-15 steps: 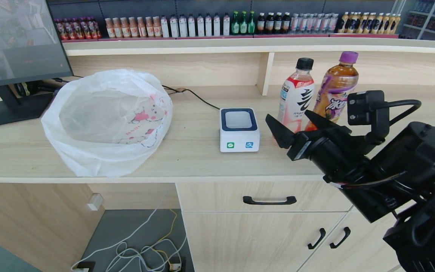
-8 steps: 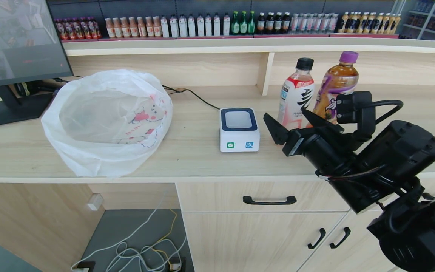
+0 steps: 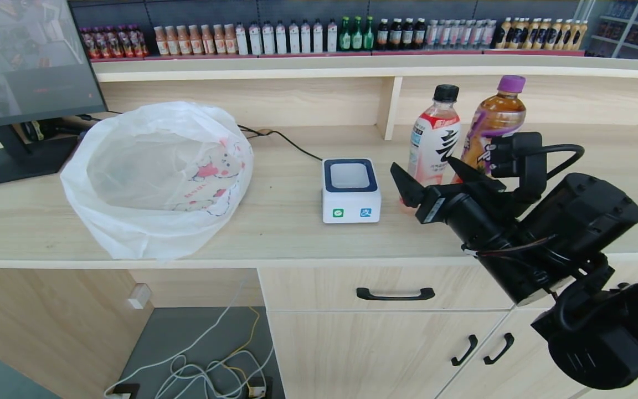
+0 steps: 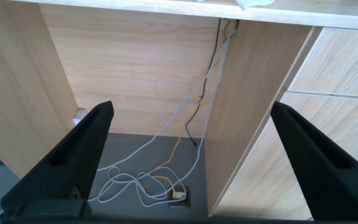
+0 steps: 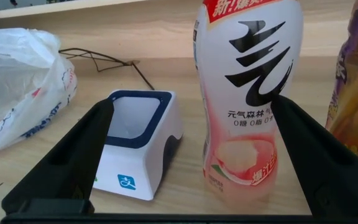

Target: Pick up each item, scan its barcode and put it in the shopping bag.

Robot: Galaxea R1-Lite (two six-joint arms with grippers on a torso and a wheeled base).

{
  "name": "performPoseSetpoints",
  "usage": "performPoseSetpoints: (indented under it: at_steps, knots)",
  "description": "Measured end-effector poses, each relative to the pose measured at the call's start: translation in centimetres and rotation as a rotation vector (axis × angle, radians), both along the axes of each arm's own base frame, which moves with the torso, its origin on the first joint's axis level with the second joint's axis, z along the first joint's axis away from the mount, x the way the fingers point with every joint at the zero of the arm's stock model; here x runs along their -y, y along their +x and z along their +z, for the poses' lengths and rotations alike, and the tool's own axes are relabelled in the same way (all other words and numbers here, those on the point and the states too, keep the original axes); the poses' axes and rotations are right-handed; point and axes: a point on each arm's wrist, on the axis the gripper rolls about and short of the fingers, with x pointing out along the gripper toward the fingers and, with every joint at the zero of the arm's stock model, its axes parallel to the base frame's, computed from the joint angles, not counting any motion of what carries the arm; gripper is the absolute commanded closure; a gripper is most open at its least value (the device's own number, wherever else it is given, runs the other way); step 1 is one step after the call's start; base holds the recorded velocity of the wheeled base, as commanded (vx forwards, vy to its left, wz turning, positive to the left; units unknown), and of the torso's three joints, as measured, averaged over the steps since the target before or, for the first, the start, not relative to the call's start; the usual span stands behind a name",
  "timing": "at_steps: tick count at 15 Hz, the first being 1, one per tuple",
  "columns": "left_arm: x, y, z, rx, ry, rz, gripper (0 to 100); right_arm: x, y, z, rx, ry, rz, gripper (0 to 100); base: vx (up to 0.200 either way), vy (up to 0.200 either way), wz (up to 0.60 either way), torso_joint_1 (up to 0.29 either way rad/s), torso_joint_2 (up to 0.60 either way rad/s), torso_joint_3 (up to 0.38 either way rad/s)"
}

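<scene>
A pink-and-white bottle (image 3: 433, 139) (image 5: 246, 93) with a black cap stands on the counter right of the white scanner (image 3: 350, 189) (image 5: 137, 143). A brown tea bottle (image 3: 490, 124) (image 5: 356, 81) with a purple cap stands just to its right. My right gripper (image 3: 434, 178) (image 5: 191, 155) is open, its fingers just short of the pink bottle, not touching it. The white plastic shopping bag (image 3: 158, 174) (image 5: 20, 81) lies open at the counter's left. My left gripper (image 4: 197, 162) hangs open below the counter, facing the floor cables.
A monitor (image 3: 22, 61) stands at the far left of the counter (image 3: 274, 227). A cable (image 3: 280, 138) runs behind the scanner. A raised shelf with a divider (image 3: 388, 108) backs the counter. Drawers with black handles (image 3: 395, 293) are below.
My right gripper has moved forward, closing in on the pink bottle with its open fingers still just short of it. Bottles, scanner and bag have not moved.
</scene>
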Motion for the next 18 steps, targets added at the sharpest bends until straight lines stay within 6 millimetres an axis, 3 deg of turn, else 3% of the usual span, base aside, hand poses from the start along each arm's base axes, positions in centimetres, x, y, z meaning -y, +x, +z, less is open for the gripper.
performPoseSetpoints:
  at_steps: [18]
  knots:
    - [0.0, 0.0, 0.0, 0.000, 0.000, 0.000, 0, 1.1, 1.8, -1.7, -0.041, -0.053, -0.040, 0, 0.000, 0.000, 0.00, 0.000, 0.00, 0.000]
